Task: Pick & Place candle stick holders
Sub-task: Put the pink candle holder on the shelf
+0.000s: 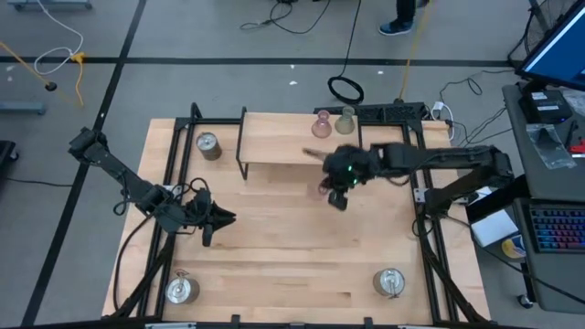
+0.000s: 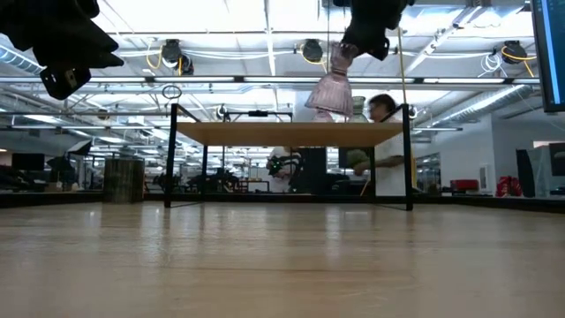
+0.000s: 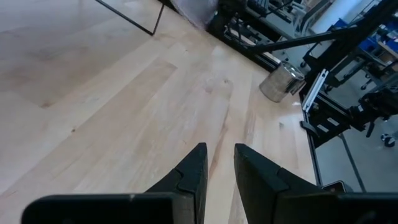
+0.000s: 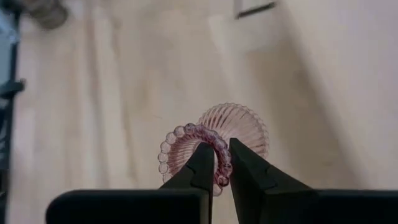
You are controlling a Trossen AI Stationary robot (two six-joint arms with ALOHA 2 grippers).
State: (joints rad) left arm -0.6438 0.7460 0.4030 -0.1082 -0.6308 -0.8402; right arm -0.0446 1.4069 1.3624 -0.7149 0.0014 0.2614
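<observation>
My right gripper (image 1: 336,194) hangs in front of the raised wooden shelf (image 1: 292,146), shut on a pink ribbed glass candle stick holder (image 2: 333,90). On the shelf's far part stand another pink glass holder (image 1: 322,124) and a greenish one (image 1: 345,120). Round silver metal holders stand on the table at the far left (image 1: 208,144), near left (image 1: 181,289) and near right (image 1: 390,282). My left gripper (image 1: 219,219) waits over the table's left part, narrowly open, with nothing between its fingers (image 3: 193,171). My right gripper pinches the beaded rim (image 4: 219,163) of the pink holder's narrow top end, one finger seeming inside the rim and one outside. The fingers come slanting down from above. The holder hangs below them, wide ribbed base (image 4: 239,124) down, a little tilted, lifted clear of the table.
The shelf stands on thin black legs (image 2: 172,159) across the table's far middle. A black frame (image 1: 169,183) lines the table's sides. A person (image 2: 384,155) shows beyond the far edge. Bare wood lies across the table's middle and near part (image 1: 292,265).
</observation>
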